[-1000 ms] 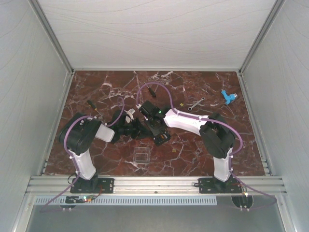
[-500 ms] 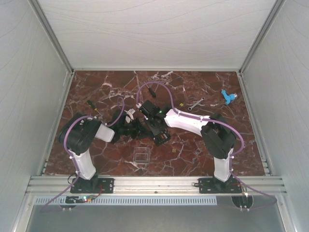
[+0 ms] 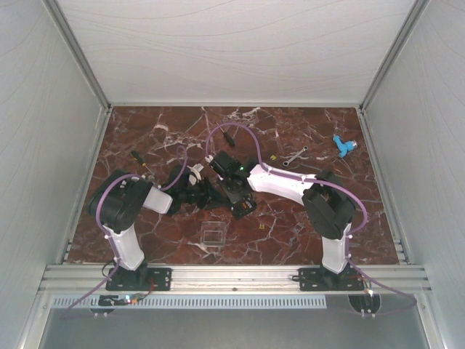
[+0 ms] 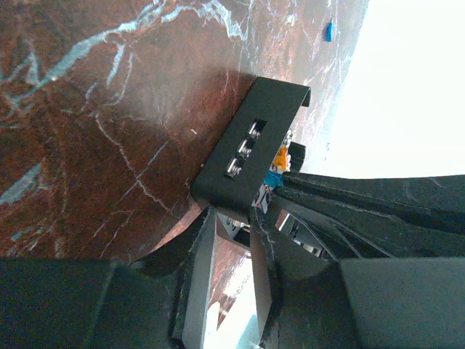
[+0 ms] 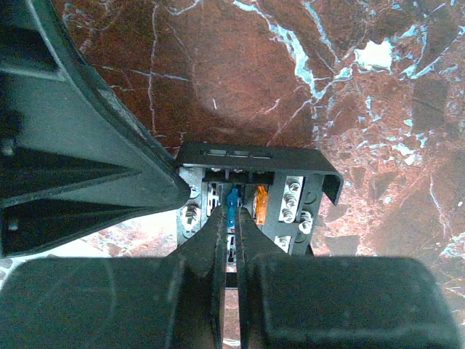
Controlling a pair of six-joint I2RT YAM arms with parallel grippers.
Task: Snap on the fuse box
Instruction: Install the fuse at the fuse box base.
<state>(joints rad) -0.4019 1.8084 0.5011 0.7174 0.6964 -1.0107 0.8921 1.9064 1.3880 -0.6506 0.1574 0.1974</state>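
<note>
Matt plastic fuse box [image 5: 256, 155], glossy tabletop [image 5: 218, 58]

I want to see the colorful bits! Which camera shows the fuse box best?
The right wrist view: it looks straight into the fuse box, showing a blue fuse and an orange fuse. The left wrist view shows its side; the top view, a small dark shape.
</note>
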